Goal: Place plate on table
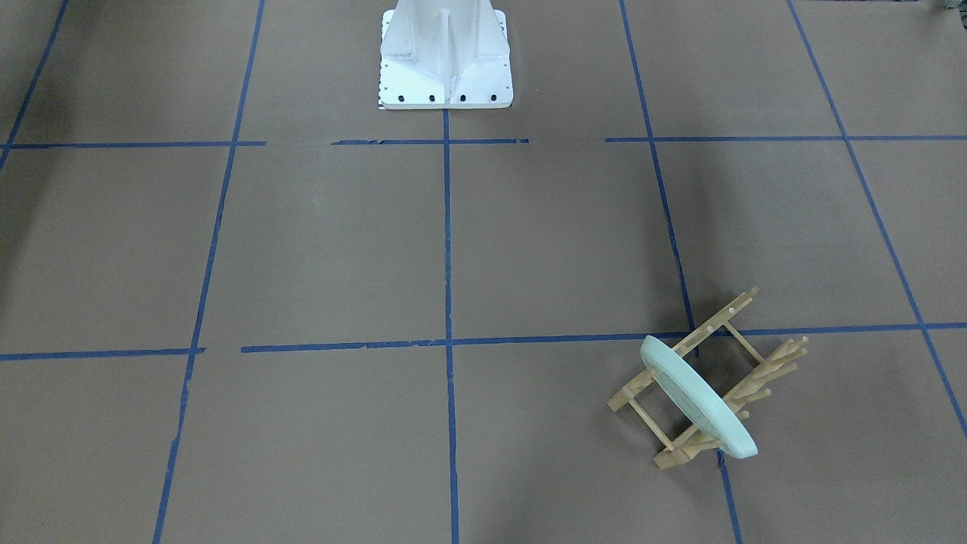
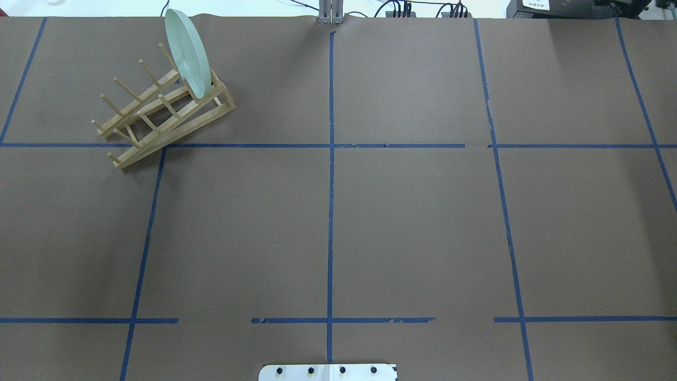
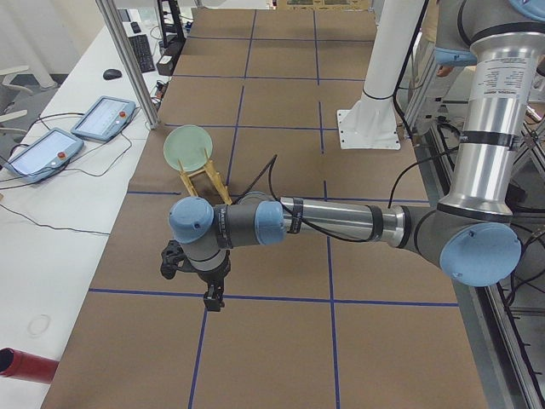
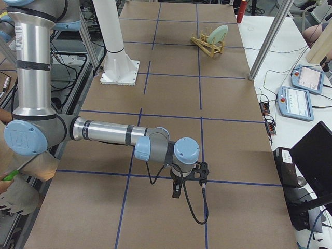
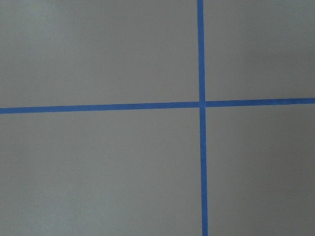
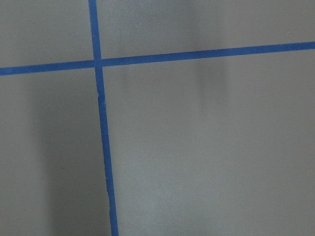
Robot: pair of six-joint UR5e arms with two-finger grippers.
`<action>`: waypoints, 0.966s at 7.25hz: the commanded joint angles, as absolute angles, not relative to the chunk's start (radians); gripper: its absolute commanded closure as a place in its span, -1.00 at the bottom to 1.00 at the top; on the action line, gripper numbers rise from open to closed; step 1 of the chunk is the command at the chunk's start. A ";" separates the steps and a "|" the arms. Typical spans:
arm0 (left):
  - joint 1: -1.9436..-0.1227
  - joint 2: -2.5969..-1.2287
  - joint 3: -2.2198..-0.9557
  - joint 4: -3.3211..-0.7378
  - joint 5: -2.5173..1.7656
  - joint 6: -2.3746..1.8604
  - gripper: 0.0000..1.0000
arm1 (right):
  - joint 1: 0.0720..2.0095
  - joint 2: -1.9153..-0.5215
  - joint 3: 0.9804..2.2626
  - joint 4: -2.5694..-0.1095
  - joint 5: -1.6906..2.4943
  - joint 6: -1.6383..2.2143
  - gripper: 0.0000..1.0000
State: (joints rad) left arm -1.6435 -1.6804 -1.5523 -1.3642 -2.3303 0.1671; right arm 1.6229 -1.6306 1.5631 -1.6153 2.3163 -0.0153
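Left claw (image 3: 209, 296) hangs over the surface (image 3: 272, 332), pointing down; right claw (image 4: 176, 190) does likewise at the opposite end. Whether either is wide or narrow cannot be told. The plate (image 2: 188, 53) stands on edge in the wooden rack (image 2: 158, 119), far left, well apart from both claws and nearer the left one. By judgement, nothing is done: approach, grasp, lift and laying flat remain.

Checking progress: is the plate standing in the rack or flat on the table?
Standing: the plate sits on edge in the rack, at one end, not lying on the table.
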 commanded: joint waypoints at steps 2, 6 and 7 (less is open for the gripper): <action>-1.597 -1.686 -1.552 -1.374 -2.301 0.183 -1.00 | 1.623 -1.631 1.563 -1.615 2.316 -0.015 -1.00; -1.588 -1.669 -1.524 -1.521 -2.149 0.184 -1.00 | 1.623 -1.631 1.563 -1.615 2.316 -0.015 -1.00; -1.588 -1.669 -1.546 -1.548 -2.224 0.114 -1.00 | 1.623 -1.631 1.563 -1.615 2.316 -0.015 -1.00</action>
State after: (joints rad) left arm -1.5880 -1.6705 -1.5407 -1.5039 -2.1657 0.1658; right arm 1.6230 -1.6306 1.5631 -1.6153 2.3163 -0.0153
